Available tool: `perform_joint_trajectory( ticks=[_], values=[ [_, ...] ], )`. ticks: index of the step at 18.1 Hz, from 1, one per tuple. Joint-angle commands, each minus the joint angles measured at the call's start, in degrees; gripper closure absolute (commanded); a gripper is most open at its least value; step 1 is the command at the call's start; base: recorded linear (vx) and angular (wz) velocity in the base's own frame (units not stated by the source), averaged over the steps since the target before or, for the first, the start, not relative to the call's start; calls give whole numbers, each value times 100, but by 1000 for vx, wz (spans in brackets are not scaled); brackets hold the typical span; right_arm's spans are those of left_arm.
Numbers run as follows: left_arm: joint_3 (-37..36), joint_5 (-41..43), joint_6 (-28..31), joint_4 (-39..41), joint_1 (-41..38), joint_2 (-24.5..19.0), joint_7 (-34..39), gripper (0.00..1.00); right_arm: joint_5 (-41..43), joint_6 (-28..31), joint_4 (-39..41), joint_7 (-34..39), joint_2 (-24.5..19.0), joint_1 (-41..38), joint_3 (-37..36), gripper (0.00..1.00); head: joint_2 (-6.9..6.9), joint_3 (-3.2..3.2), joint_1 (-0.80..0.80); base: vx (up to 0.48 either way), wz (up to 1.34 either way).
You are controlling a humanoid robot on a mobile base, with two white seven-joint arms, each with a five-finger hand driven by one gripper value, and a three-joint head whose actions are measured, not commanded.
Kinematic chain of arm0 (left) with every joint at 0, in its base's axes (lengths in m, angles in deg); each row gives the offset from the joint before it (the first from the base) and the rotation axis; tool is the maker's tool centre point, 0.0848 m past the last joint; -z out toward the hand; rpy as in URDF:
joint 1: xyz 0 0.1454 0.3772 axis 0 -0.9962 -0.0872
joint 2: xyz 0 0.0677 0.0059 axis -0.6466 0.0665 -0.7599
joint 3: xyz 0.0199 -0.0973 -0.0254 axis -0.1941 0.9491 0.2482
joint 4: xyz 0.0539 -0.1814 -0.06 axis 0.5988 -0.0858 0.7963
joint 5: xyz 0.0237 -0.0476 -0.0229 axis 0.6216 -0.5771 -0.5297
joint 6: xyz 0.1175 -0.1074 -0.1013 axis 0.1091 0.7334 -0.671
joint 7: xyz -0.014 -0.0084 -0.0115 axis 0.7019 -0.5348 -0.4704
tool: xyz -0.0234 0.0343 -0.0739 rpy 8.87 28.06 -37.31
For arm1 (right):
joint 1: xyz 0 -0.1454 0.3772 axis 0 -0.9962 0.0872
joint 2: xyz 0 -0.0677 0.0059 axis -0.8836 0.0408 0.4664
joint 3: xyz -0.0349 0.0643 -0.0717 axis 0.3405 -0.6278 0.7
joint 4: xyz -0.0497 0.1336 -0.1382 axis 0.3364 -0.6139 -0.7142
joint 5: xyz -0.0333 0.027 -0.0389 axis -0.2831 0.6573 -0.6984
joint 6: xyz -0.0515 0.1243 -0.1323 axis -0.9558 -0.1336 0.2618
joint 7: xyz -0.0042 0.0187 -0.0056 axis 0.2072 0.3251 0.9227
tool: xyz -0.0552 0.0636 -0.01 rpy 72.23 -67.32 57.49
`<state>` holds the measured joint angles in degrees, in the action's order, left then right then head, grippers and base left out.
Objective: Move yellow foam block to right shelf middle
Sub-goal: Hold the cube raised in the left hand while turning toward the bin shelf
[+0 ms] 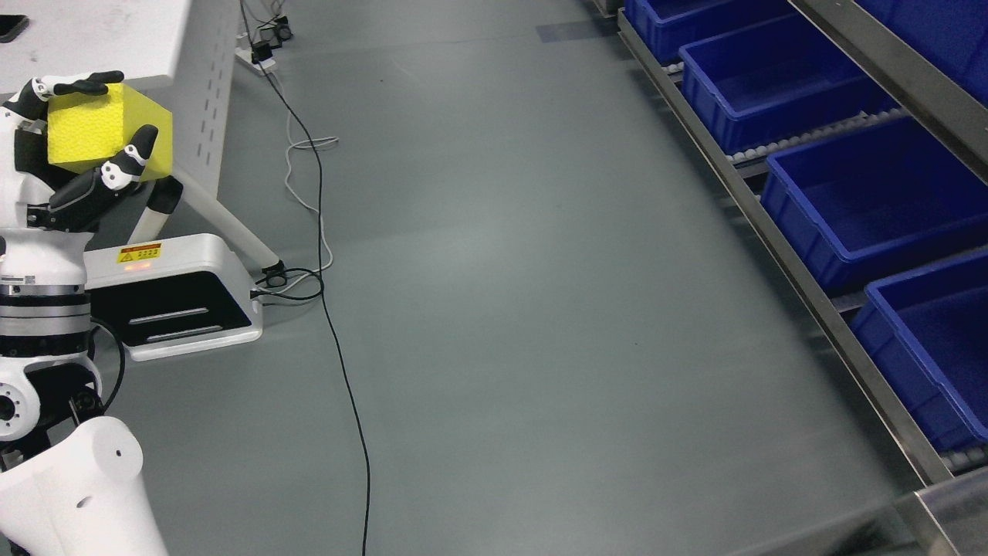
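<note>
The yellow foam block (104,127) is held up at the far left of the head view, in front of a white table. My left hand (77,131) is shut on it, with black-tipped fingers (77,83) over its top and a thumb (127,162) under its lower edge. The left arm rises from the lower left corner. The shelf (779,232) runs along the right side, far across the floor from the block, and holds several blue bins (872,208) on rollers. The right arm is out of view.
A white table (116,38) stands at the upper left, with a white machine base (177,297) on the floor below it. A black cable (343,371) and a white cable (305,185) run across the grey floor. A metal corner (949,510) shows at the lower right.
</note>
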<state>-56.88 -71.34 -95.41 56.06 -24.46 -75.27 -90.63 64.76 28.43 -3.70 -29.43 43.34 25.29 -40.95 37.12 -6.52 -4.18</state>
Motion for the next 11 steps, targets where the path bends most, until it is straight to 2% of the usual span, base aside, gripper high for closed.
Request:
perform_joint_trajectory(
  ticks=[1,6,11],
  values=[
    [37,11,2,-5,24,-99,0,100,-18,-1,100,-4,100,-1,-35,0,0,0,0,160,411],
    [20,11,11,-23,41,-99,-9,100,-18,-1,100,-4,100,-1,-35,0,0,0,0,177,315],
    [2,11,11,-32,59,-99,-9,100,-17,-1,100,-4,100,-1,-35,0,0,0,0,197,35]
  ],
)
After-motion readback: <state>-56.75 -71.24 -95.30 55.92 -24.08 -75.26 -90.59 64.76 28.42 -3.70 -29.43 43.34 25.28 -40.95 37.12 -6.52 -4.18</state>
